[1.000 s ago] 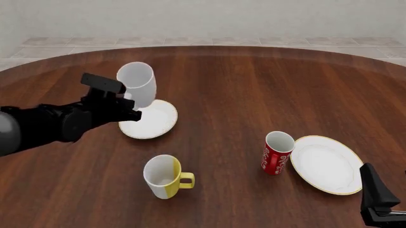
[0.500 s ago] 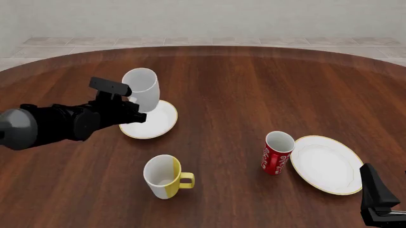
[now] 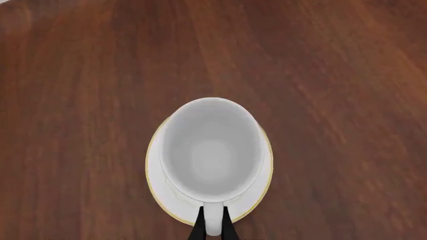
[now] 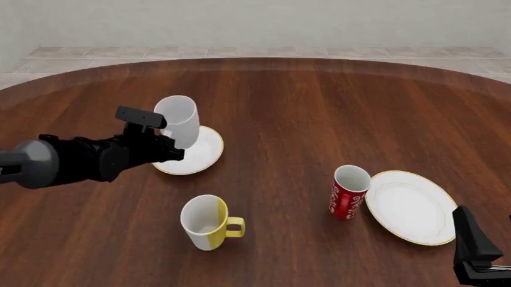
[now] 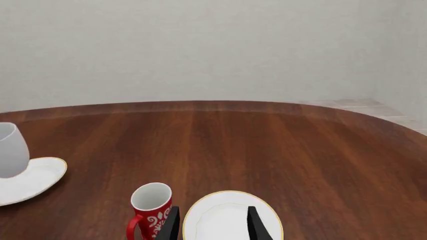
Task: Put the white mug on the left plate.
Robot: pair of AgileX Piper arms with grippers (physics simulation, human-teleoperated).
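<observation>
One white mug (image 4: 178, 120) stands upright, mouth up, left pincer (image 3: 212, 231) clamping its handle

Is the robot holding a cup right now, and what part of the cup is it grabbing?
Yes. The left gripper holds the white mug by its handle, over the left plate. The right gripper is open and holds nothing.
</observation>
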